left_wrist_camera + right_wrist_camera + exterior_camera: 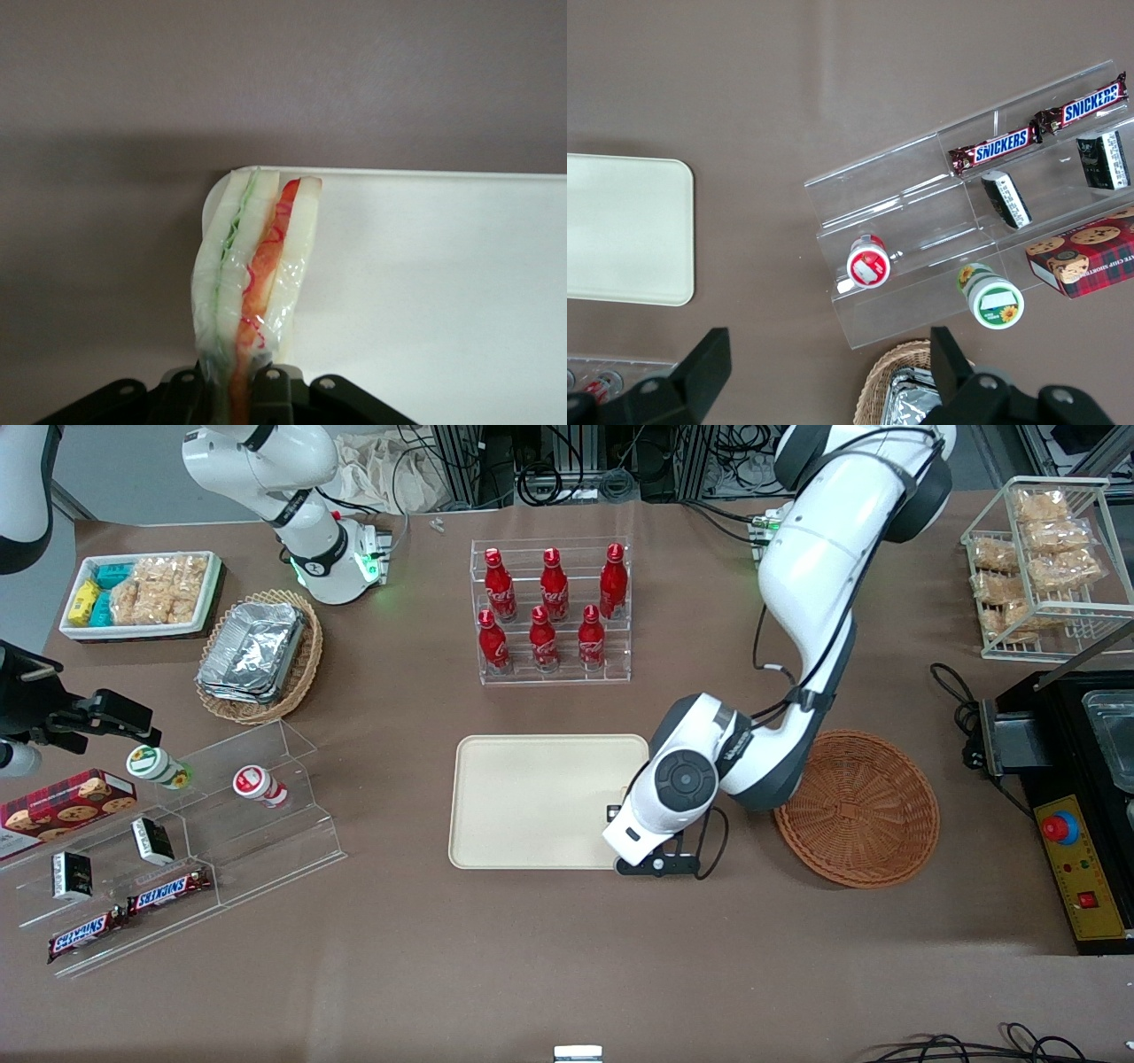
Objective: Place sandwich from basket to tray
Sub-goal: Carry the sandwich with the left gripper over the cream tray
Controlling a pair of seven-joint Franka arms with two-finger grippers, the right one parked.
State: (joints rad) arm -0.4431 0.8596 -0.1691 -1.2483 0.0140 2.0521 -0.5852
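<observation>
1. Sandwich (255, 266) hangs over the tray's (532, 797) corner, clamped between the gripper's (237, 394) fingers (270, 390), filling edge facing the wrist camera.
2. Tray surface near that corner is bare, with open room across it; brown tabletop (532, 974) surrounds the low rim.
3. Basket (864, 810) sits beside the tray, toward the working arm's end, with nothing in it.
4. Bottle rack (551, 611) stands farther from the front camera than the tray, well apart.
5. Acrylic shelf (221, 815) with snacks lies toward the parked arm's end.
</observation>
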